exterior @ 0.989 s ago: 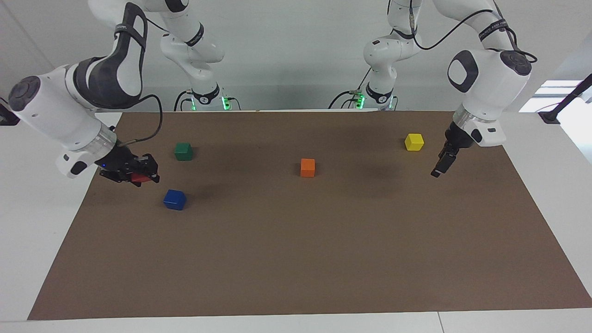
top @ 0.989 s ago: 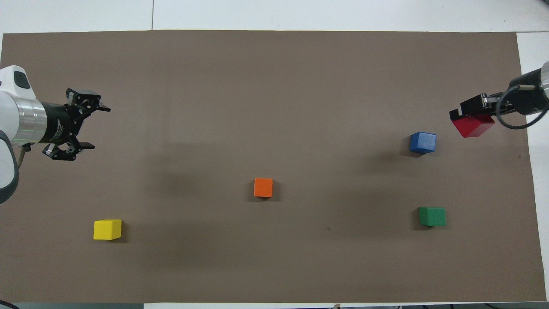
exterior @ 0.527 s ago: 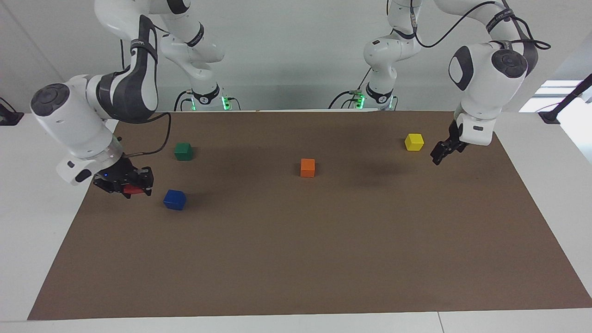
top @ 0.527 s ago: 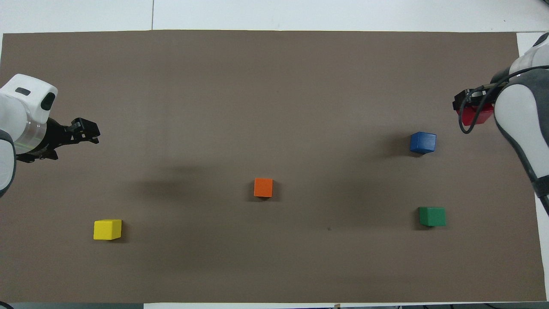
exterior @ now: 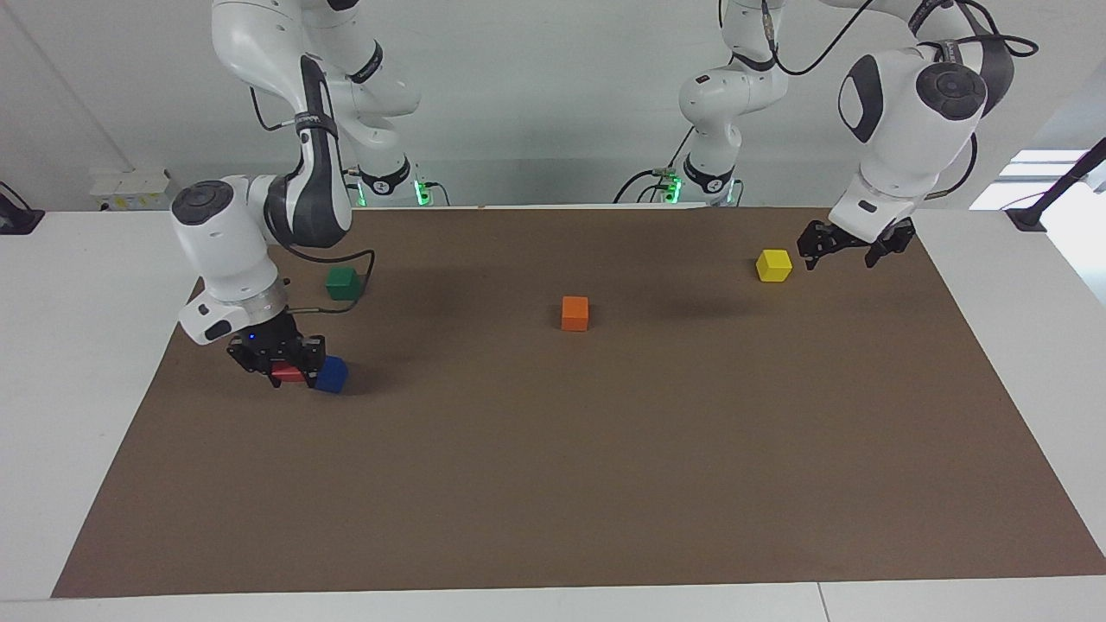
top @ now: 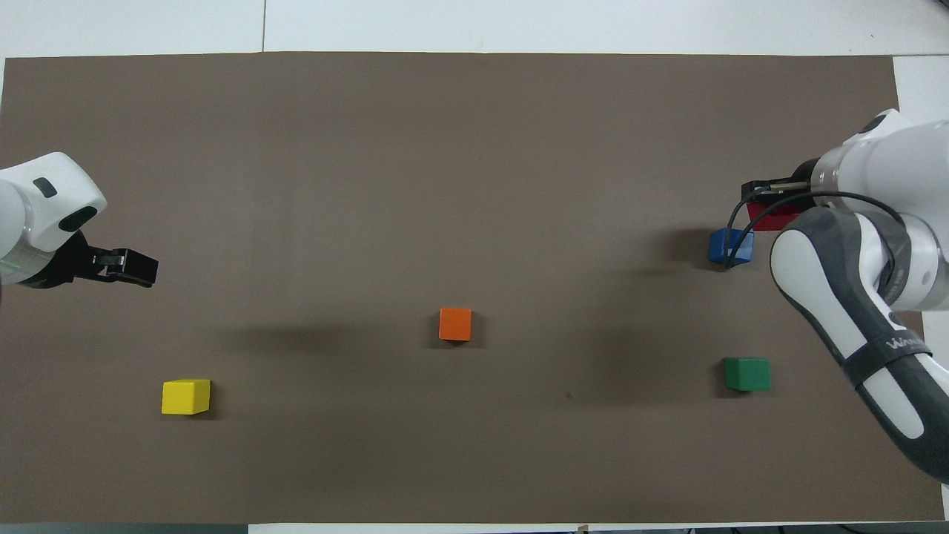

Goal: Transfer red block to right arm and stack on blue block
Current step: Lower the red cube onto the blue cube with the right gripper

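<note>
I am the right arm [exterior: 259, 225], and my black two-finger right gripper [exterior: 282, 361] is clamped on the small glossy red block [exterior: 288, 373], low at the left of the facing view. A cube has no long axis; it sits roughly level between my fingers, its visible face toward the camera. The small deep blue block [exterior: 331, 376] lies on the brown paper mat [exterior: 553, 484] just beside the red one; there the two seem to touch, though I cannot tell whether they do.

A second ago I hung farther toward the mat's left edge, with a clear gap to the blue block. Now my wrist points straight down and the red block has come alongside the blue one. The left gripper [exterior: 851, 244], at the upper right, has swung up from a downward reach and now hovers with fingers apart by the small yellow cube [exterior: 774, 265].

The overhead view shows the red block [top: 771, 216] just above the blue block [top: 731, 245] at the frame's right, partly hidden by my wrist, an offset the facing view flattens. The facing view shows my fingers' hold. The small orange cube [exterior: 575, 313] sits mid-mat, the dark green cube [exterior: 342, 282] upper left.
</note>
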Robot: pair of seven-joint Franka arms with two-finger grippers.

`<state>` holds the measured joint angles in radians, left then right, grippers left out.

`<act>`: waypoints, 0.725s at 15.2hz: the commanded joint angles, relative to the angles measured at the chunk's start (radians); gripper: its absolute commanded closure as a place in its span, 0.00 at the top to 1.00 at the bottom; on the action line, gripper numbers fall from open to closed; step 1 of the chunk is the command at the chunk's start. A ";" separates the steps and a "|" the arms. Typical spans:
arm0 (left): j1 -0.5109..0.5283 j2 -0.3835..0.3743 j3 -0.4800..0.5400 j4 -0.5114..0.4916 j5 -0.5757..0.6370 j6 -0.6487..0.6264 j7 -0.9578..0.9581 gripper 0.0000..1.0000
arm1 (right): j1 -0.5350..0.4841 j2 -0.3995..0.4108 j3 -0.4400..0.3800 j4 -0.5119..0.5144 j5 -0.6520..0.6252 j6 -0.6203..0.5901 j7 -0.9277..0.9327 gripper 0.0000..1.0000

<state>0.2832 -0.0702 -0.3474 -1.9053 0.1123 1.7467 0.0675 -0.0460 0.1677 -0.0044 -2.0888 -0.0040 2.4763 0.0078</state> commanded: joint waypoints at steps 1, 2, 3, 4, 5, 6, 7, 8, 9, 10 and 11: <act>-0.054 -0.023 0.022 -0.040 0.017 0.010 0.014 1.00 | 0.003 -0.059 0.006 -0.120 -0.025 0.101 0.060 0.00; -0.108 -0.019 0.068 -0.040 0.017 0.020 0.011 1.00 | 0.003 -0.063 0.006 -0.132 -0.025 0.114 0.066 0.00; -0.190 -0.014 0.144 -0.041 0.015 0.045 0.009 1.00 | 0.005 -0.066 0.006 -0.145 -0.025 0.127 0.069 0.00; -0.264 -0.011 0.216 -0.041 0.017 0.050 0.011 1.00 | 0.005 -0.068 0.006 -0.157 -0.025 0.144 0.070 0.00; -0.289 -0.011 0.243 -0.041 0.015 0.053 0.012 1.00 | 0.005 -0.068 0.006 -0.163 -0.025 0.157 0.072 0.00; -0.295 -0.007 0.252 -0.037 0.003 0.057 0.012 1.00 | 0.005 -0.067 0.006 -0.163 -0.025 0.159 0.077 0.00; -0.295 0.018 0.261 -0.015 -0.061 0.059 0.006 1.00 | 0.003 -0.066 0.006 -0.163 -0.025 0.159 0.077 0.00; -0.299 0.048 0.292 0.038 -0.110 0.044 0.002 1.00 | 0.005 -0.066 0.006 -0.162 -0.025 0.159 0.086 0.00; -0.303 0.094 0.303 0.102 -0.114 0.010 0.001 1.00 | 0.005 -0.065 0.006 -0.162 -0.025 0.159 0.102 0.00; -0.332 0.134 0.311 0.153 -0.109 -0.018 0.003 1.00 | 0.005 -0.062 0.006 -0.162 -0.025 0.159 0.115 0.00; -0.355 0.132 0.311 0.154 -0.079 -0.022 0.006 1.00 | 0.003 -0.057 0.006 -0.162 -0.025 0.161 0.118 0.00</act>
<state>-0.0076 -0.0081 -0.0646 -1.8444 0.0174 1.7716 0.0730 -0.0418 0.1298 -0.0006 -2.2225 -0.0040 2.6140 0.0807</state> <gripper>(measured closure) 0.000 0.449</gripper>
